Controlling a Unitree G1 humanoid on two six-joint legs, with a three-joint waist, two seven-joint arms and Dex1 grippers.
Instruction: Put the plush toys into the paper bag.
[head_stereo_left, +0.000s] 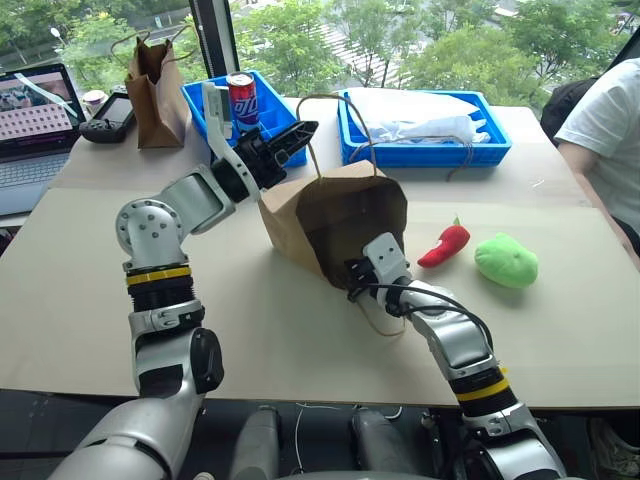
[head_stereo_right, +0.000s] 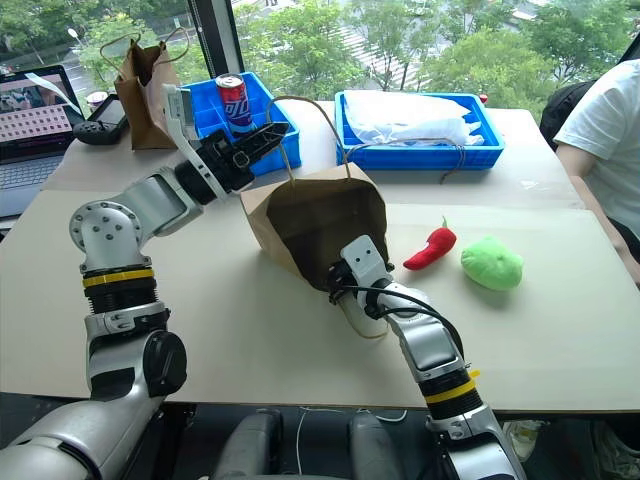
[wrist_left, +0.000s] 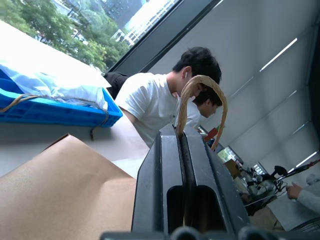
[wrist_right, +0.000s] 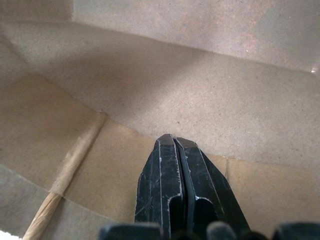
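The wide light-brown paper bag (head_stereo_left: 330, 215) lies tipped on the table with its mouth toward me. My left gripper (head_stereo_left: 303, 133) is raised over the bag's top rim, shut on its twine handle (wrist_left: 200, 85), which loops out from between the fingers. Inside the bag's mouth, low by the bottom rim, my right gripper (head_stereo_left: 353, 272) is shut, its tips against the paper (wrist_right: 225, 100) with nothing visible between them. To the right of the bag, on the table, lie the red chili plush (head_stereo_left: 443, 245) and the lime-green plush (head_stereo_left: 506, 260).
A darker narrow paper bag (head_stereo_left: 155, 90), a game controller (head_stereo_left: 108, 118) and a laptop (head_stereo_left: 35, 120) stand at the back left. Two blue bins (head_stereo_left: 425, 150) (head_stereo_left: 200, 100) sit at the back, one holding a soda can (head_stereo_left: 242, 98). A person (head_stereo_left: 610, 130) sits at the right.
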